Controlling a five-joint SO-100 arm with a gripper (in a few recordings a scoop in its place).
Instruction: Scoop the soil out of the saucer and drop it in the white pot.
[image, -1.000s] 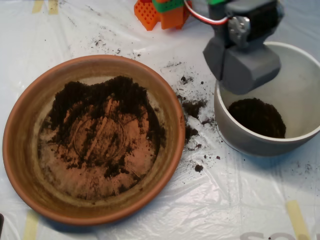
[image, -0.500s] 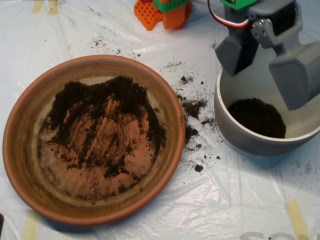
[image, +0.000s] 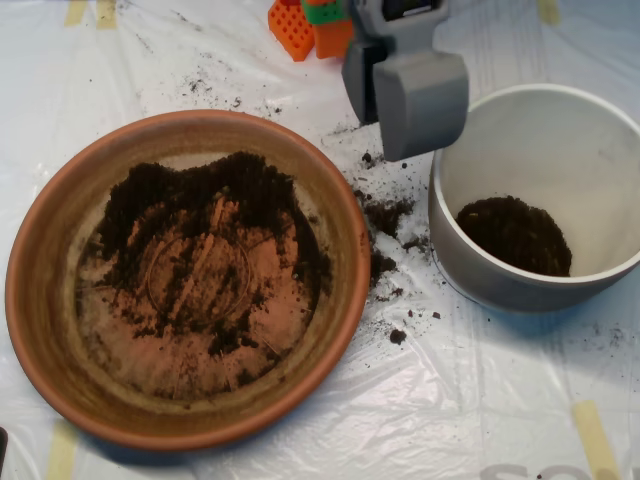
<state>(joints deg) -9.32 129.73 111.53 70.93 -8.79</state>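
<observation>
The terracotta saucer (image: 35, 300) lies at the left, with dark soil (image: 230, 190) banked along its far half and thin smears over its middle. At the right stands the white pot (image: 470, 270), which holds a mound of soil (image: 515, 235) on its floor. My grey scoop (image: 408, 100) hangs over the sheet between the two, just beyond the pot's left rim and past the saucer's far right edge. Its two shells are partly open and closing, and no soil shows on them.
Spilled soil crumbs (image: 385, 215) lie on the clear plastic sheet between saucer and pot. An orange and green block (image: 312, 25) stands at the top edge, just left of the scoop. Yellow tape strips (image: 595, 435) mark the sheet.
The scoop was shut over the pot's left rim, then open above the pot. Now it has swung left off the pot, and its shells are coming together again.
</observation>
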